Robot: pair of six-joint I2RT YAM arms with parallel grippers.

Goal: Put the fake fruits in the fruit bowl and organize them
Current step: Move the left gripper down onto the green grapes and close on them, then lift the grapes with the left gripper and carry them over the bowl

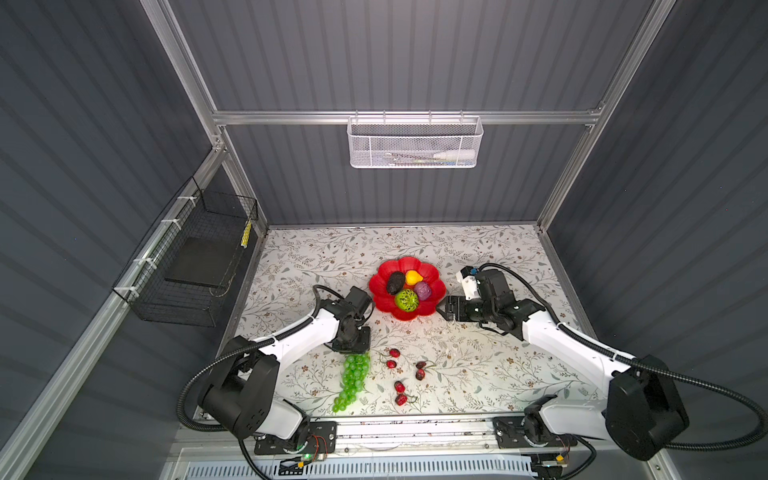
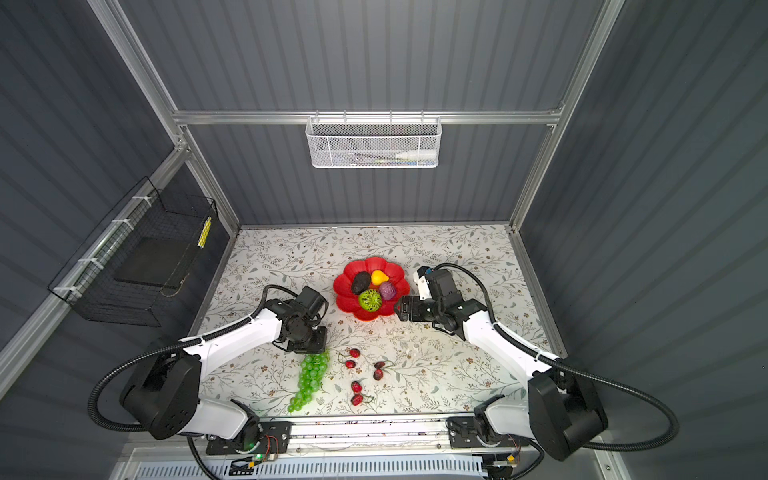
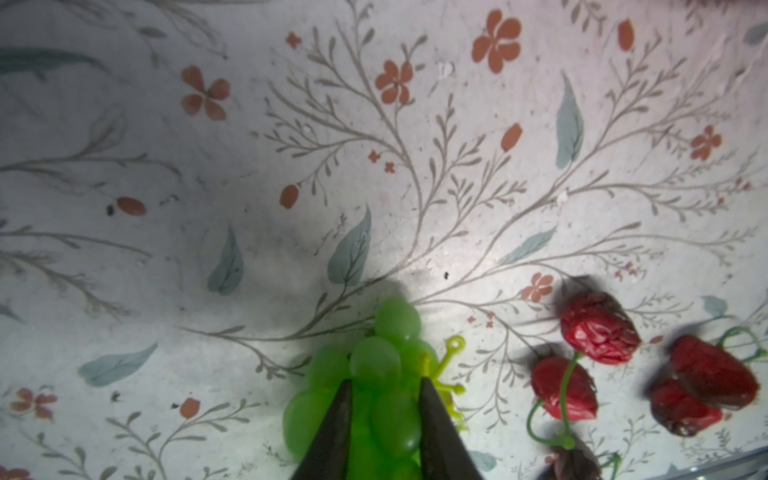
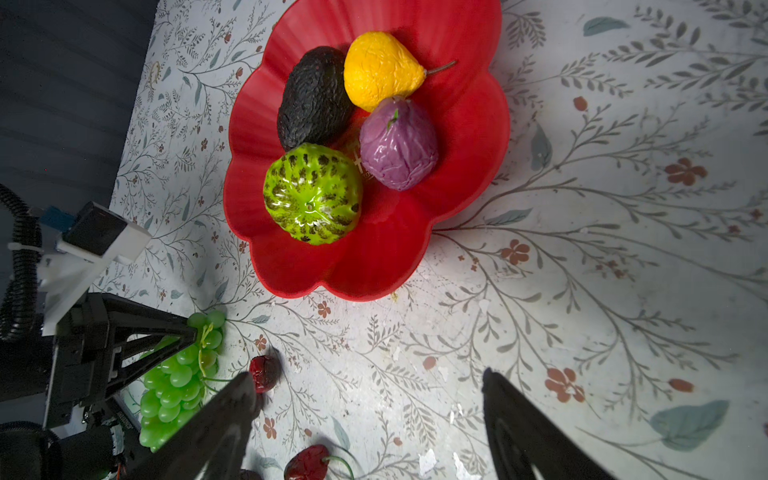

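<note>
Cradling four fruits (image 1: 406, 300), one bowl (image 1: 415, 262), six cherries (image 1: 394, 353), one grape bunch (image 1: 353, 380)

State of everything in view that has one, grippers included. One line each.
fruit bowl: upright on table, four fruits inside
avocado: in bowl
yellow pear: in bowl
purple fruit: in bowl
bumpy green ball: in bowl
grape bunch: lying on table, top end pinched by left gripper
cherries: six loose on table, outside bowl
left gripper: shut on grape bunch
right gripper: open, empty, beside bowl
</note>
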